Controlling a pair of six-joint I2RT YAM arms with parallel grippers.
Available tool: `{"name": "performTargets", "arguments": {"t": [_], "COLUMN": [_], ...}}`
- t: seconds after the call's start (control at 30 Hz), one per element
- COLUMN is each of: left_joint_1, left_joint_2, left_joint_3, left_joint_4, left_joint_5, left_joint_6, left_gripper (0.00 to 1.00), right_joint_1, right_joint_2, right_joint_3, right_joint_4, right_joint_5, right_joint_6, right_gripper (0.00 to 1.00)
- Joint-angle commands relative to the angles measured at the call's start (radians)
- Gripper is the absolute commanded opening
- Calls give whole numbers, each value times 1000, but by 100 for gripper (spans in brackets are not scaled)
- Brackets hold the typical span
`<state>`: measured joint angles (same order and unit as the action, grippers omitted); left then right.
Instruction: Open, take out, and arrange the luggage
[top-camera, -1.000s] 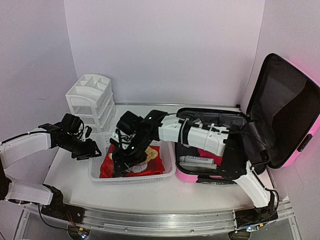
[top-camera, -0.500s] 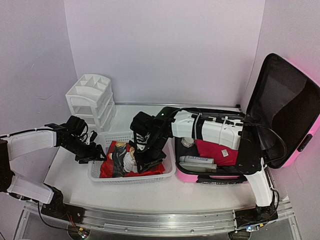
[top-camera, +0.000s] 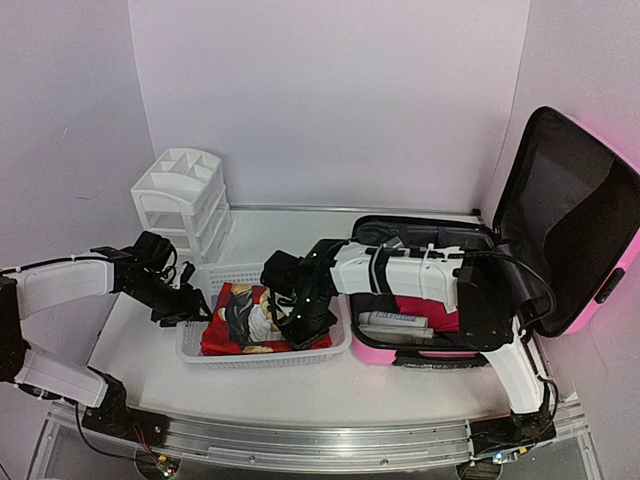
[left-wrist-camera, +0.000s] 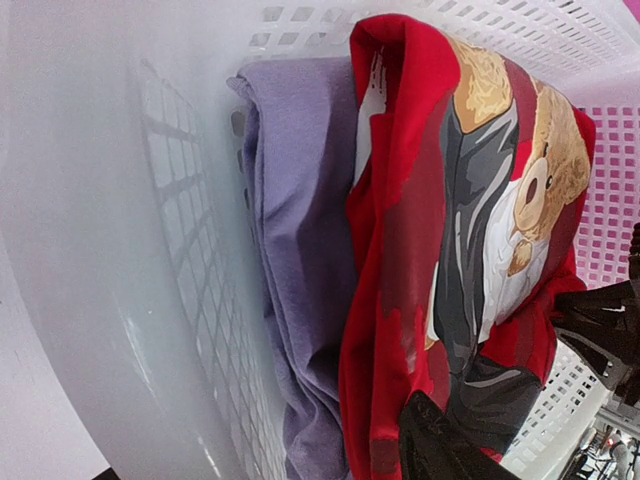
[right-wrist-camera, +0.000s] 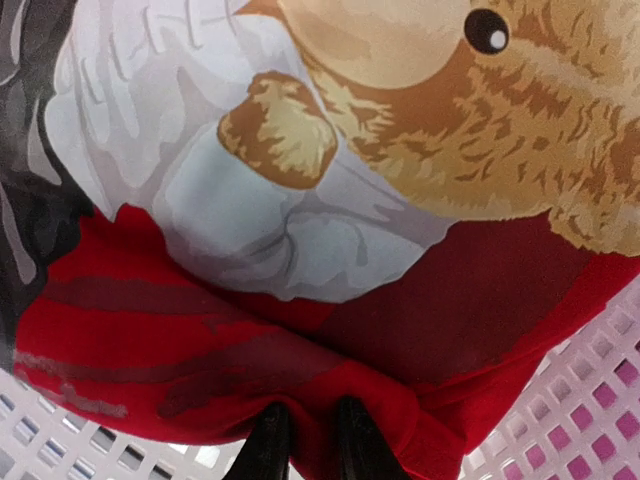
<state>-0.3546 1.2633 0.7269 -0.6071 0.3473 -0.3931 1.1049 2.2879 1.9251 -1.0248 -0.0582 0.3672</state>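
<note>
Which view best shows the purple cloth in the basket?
Left wrist: the purple cloth lies folded against the basket wall, beside the red bear-print garment. Top view: not discernible; right wrist: only garment and basket.

- The bench (top-camera: 150, 370) is a pale, flat top closed in by white walls, with a metal rail (top-camera: 300, 435) along its near edge.
- A white drawer organizer (top-camera: 180, 200) stands upright in the far left corner.
- A white mesh basket (top-camera: 262, 357) sits mid-bench, in front and to the right of the organizer. Whether the two touch cannot be told.
- The pink luggage (top-camera: 372, 352) lies at the right, just beside the basket. Its lower shell is flat on the bench and its lid is raised toward the right wall.
</note>
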Motion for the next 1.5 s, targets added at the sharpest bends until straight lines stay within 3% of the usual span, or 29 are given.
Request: {"name": "performTargets", "arguments": {"t": [0.0,0.17,0.3,0.47,0.57,0.83,1.1,1.2,1.47], "left_joint_1": [-4,-6,-6,-6,-4,-4,-4,-4,-4], "left_joint_2": [-4,-31,-52,-96,-136,-221,-246,-244,-232], "left_joint_3": [52,49,48,68,72,85,107,118,152], "left_joint_4": [36,33,31,2,-6,-10,-20,-20,-20], "left_joint_5": [21,42,27,-50,-117,-158,-146,-139,-117], "left_joint_6": [8,22,18,5,-8,-14,6,14,52], "left_gripper": [65,70,76,78,78,75,75,76,77], "right_joint_1": [5,20,20,19,16,15,18,18,-22], "right_joint_2": [50,-43,-153,-258,-256,-127,-97,-146,-339], "right_joint_3": [17,-4,-50,-112,-119,-50,-149,-145,-141], "right_joint_4": [20,26,30,67,77,122,178,181,113], "right_joint_5": [171,36,9,27,52,-11,-52,-28,173], "right_joint_6": [-58,1,42,54,52,120,222,203,116], "right_gripper": [20,31,49,63,63,44,30,31,59]}}
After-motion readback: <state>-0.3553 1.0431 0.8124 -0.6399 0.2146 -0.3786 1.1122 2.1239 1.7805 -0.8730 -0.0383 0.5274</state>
